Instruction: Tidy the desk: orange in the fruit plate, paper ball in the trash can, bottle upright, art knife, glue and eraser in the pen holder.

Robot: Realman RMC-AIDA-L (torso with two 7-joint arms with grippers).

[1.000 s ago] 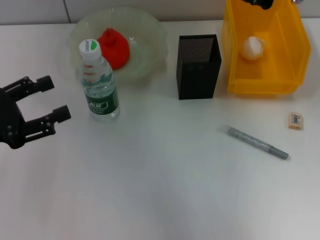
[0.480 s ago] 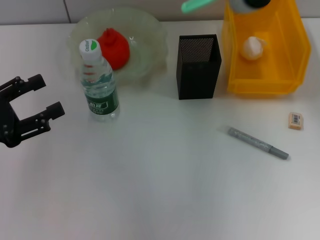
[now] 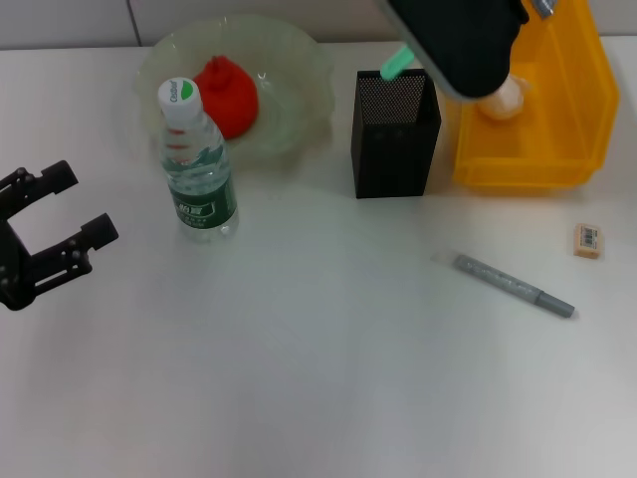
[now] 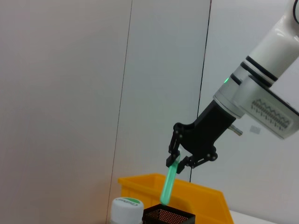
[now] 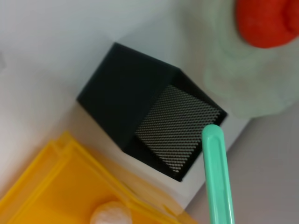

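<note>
**Green stick over the pen holder: line it up, then drop**

Your right tool (image 4: 180,156) is pinching a slim green item (image 4: 169,183) by its upper end, above the pen holder (image 3: 395,132). It is likely the art knife or the glue; can't tell which. Its lower tip hangs just over the holder's open mouth, tilted rather than plumb.

- Bring the tip well inside the mesh rim before you let go. In the right wrist view the green item (image 5: 217,173) crosses one corner of the opening (image 5: 177,126), so shift toward the middle.
- Lower first, then release. Dropped from a height, a tilted stick may catch the rim and tip out.
- The trash can (image 3: 572,149) stands just beside the holder, so don't drift that way.

Left tool (image 3: 55,231) is held well above the left of the bench (image 3: 299,378), fingers spread and empty.

Elsewhere: the orange (image 3: 227,95) is in the fruit plate (image 3: 309,70), the bottle (image 3: 195,164) is upright, the paper ball (image 3: 503,100) is in the trash can, and the eraser (image 3: 588,240) and a grey pen-like item (image 3: 513,285) lie loose on the bench.

View differences: the head view hides the grip behind the right arm's housing. The left wrist view alone shows the pinch and the tilt. The right wrist view shows the tip against the opening.
</note>
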